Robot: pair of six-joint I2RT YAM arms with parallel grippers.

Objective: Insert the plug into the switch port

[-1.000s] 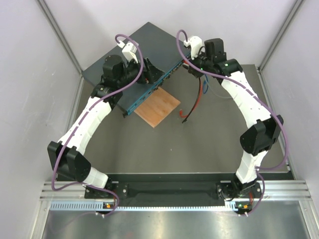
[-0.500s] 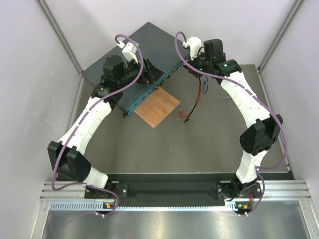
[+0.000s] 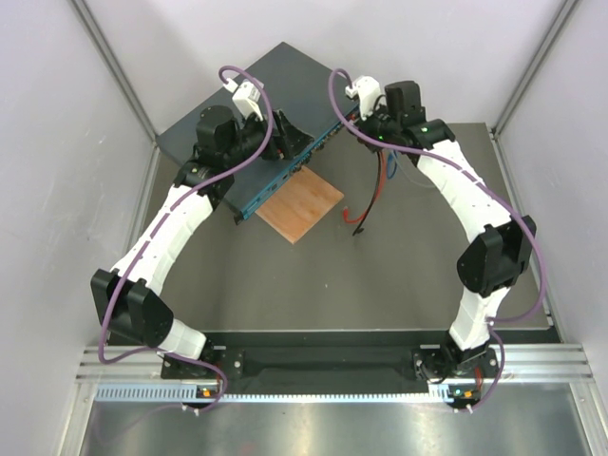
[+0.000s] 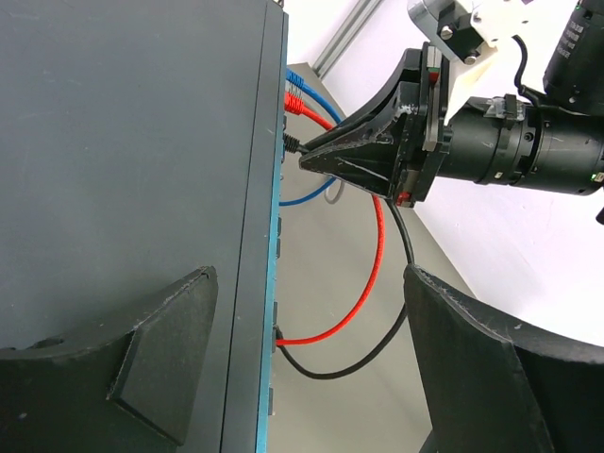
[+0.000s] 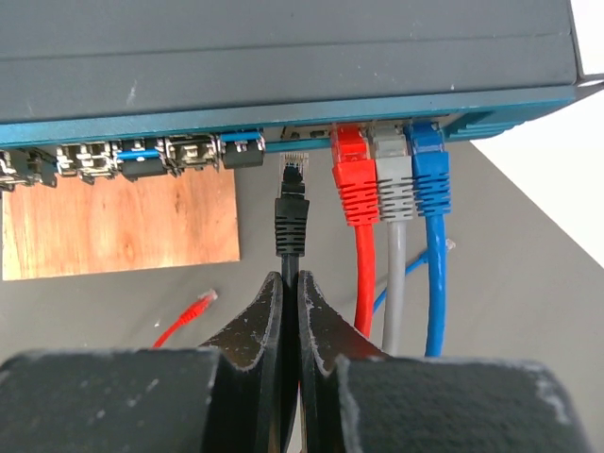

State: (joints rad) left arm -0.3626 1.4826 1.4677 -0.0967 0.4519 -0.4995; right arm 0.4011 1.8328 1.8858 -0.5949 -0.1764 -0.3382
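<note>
Top external view: the switch lies at an angle at the far left of the bench, its teal front edge facing a wooden board that lies just beside it. The left fingers sit at that front edge. The right fingers are at the edge's far end, and a red cable hangs down from there to the bench.

Left wrist view: the left fingers are spread wide, one over the switch's dark top and the other beyond the front edge, with nothing held between them. The right fingers taper to a point at the edge, with the plug at their tip, just below a red plug and a blue plug.

Right wrist view: the right fingers are pressed together, pinching the black cable just behind the plug. The plug stands upright, its clear tip just short of the teal edge and in line with a port directly left of the seated red plug, grey plug and blue plug. A loose red connector lies on the bench.
</note>
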